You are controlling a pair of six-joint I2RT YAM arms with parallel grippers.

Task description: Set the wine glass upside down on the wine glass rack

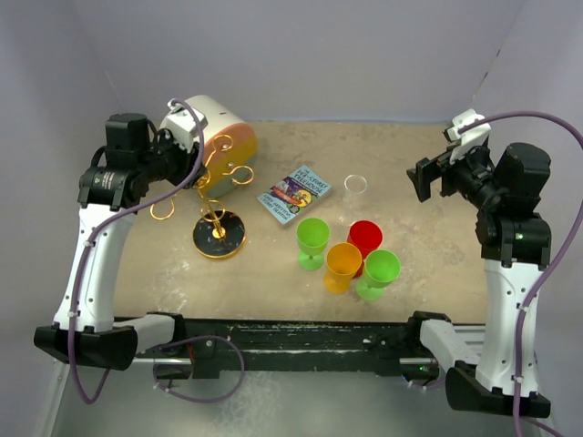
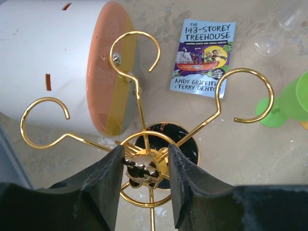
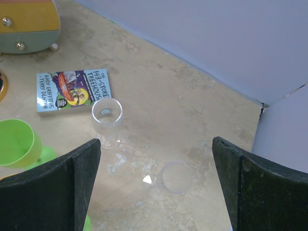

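The gold wire wine glass rack (image 1: 219, 232) stands at the left of the table on its round black base (image 2: 185, 144). My left gripper (image 2: 144, 161) reaches down over its top, a jaw on each side of the shiny top knob (image 2: 142, 171). The left pad (image 2: 113, 168) touches the knob and the right pad (image 2: 175, 168) sits against its gold side. The clear wine glass (image 1: 355, 183) stands upright near the book, also seen in the right wrist view (image 3: 107, 120). My right gripper (image 3: 156, 149) hangs open and empty above the table to its right.
A big white cylinder (image 1: 214, 127) with an orange and yellow face lies behind the rack. A book (image 1: 293, 193) lies mid-table. Green (image 1: 312, 238), orange (image 1: 343, 264), red (image 1: 364, 238) and green (image 1: 381, 271) plastic goblets stand in front. A clear disc (image 3: 176, 177) lies flat on the table.
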